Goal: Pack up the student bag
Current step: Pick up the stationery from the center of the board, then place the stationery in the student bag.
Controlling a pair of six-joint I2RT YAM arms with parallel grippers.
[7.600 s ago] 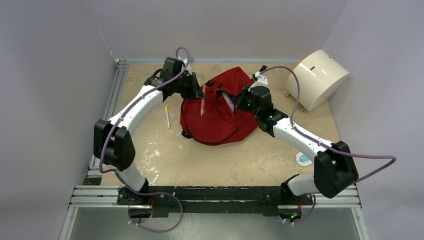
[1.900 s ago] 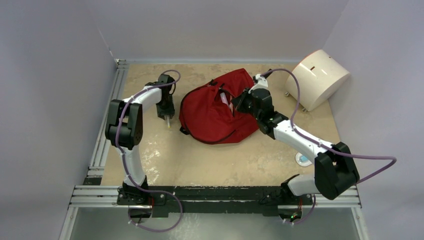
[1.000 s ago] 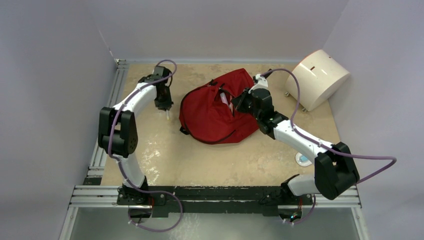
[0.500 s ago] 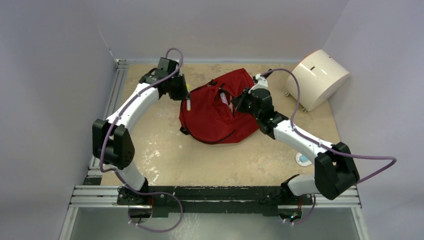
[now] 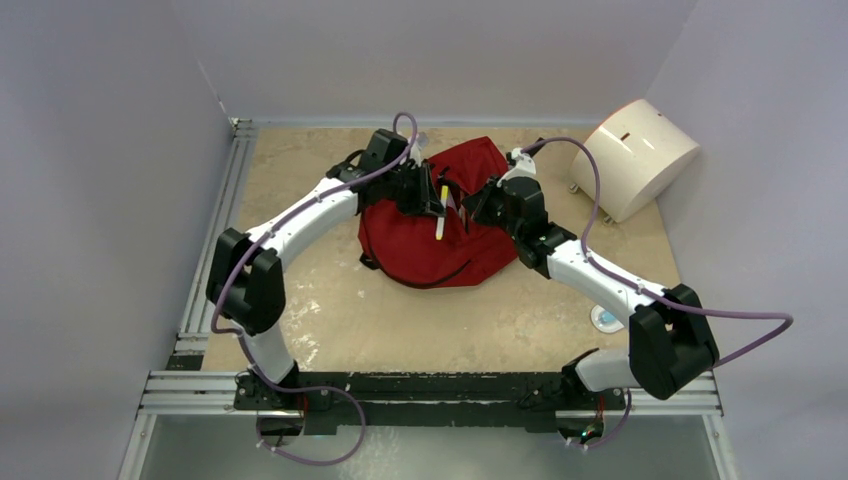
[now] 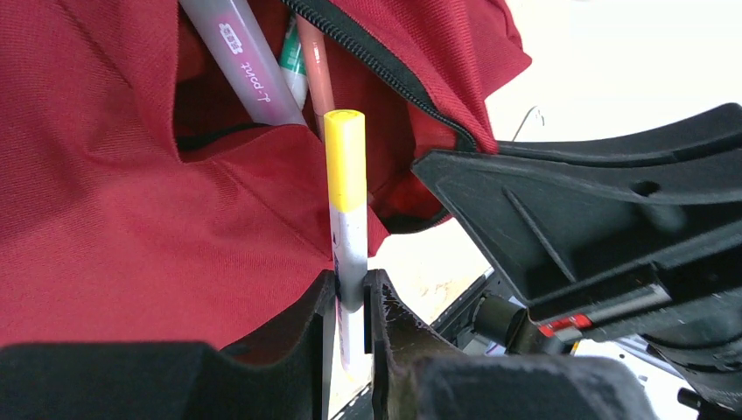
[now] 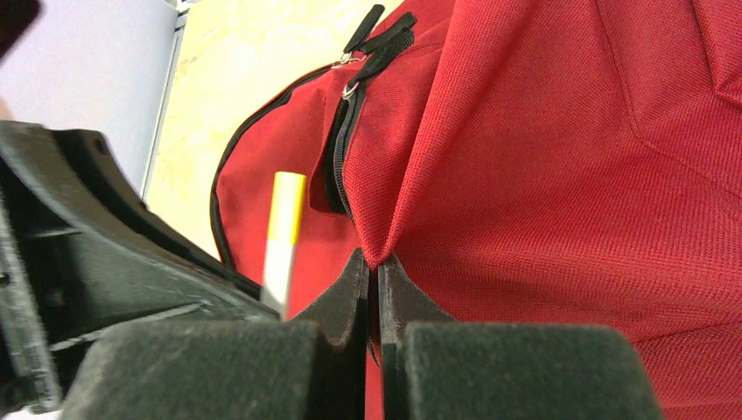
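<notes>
Beige table carries student bag, white box (far right), small disc.

**Two arms converge near twelve o'clock**

Seen from above, the left arm rises from its base at seven o'clock and folds at an elbow near eight o'clock. Its white forearm stretches toward twelve, with the wrist turned toward three o'clock. The left gripper has its jaws drawn close, pinching a yellow-capped marker by its white barrel, cap pointing away from the wrist. The right arm leaves its base at five o'clock, bends at an elbow near four o'clock and reaches toward eleven. The right gripper has its jaws pressed together on a fold of the student bag. The two grippers sit near each other.
</notes>
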